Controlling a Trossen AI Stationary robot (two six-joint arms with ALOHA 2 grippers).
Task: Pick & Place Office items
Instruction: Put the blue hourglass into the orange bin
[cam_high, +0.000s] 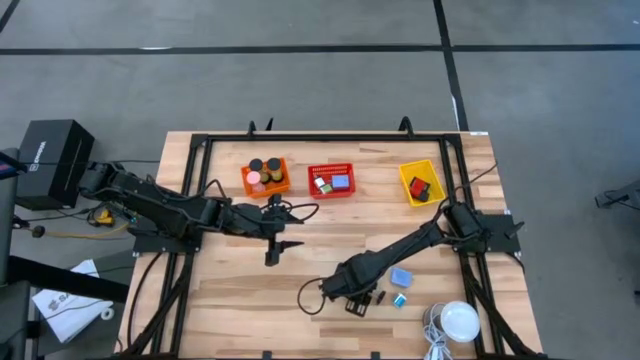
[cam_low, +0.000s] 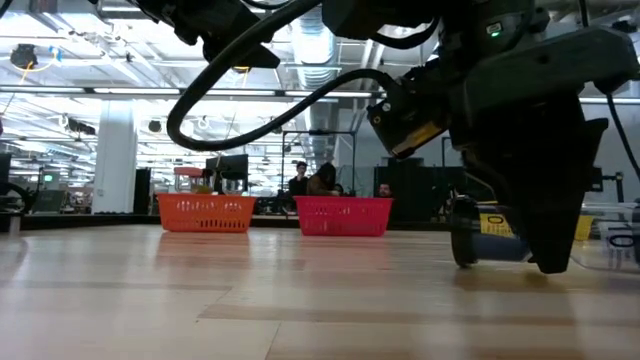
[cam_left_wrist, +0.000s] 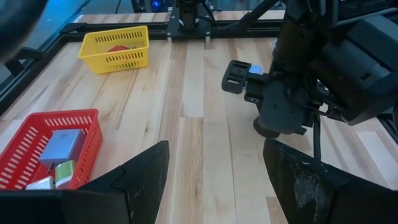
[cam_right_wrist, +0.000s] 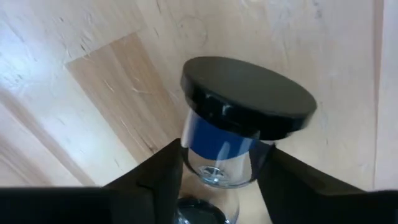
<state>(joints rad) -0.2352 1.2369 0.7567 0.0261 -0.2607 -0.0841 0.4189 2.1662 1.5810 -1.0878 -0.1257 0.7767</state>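
Right gripper (cam_right_wrist: 214, 177) fingers closing on black-capped blue-banded jar (cam_right_wrist: 239, 118) on table (cam_high: 300, 240), left gripper (cam_high: 272, 250) fingers spread, hovering.

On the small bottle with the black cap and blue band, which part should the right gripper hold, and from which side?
Hold the bottle by its narrow clear body, just under the blue band, not by the black cap, which is wider and overhangs. The right gripper already straddles that body, so it probably need only close across it.
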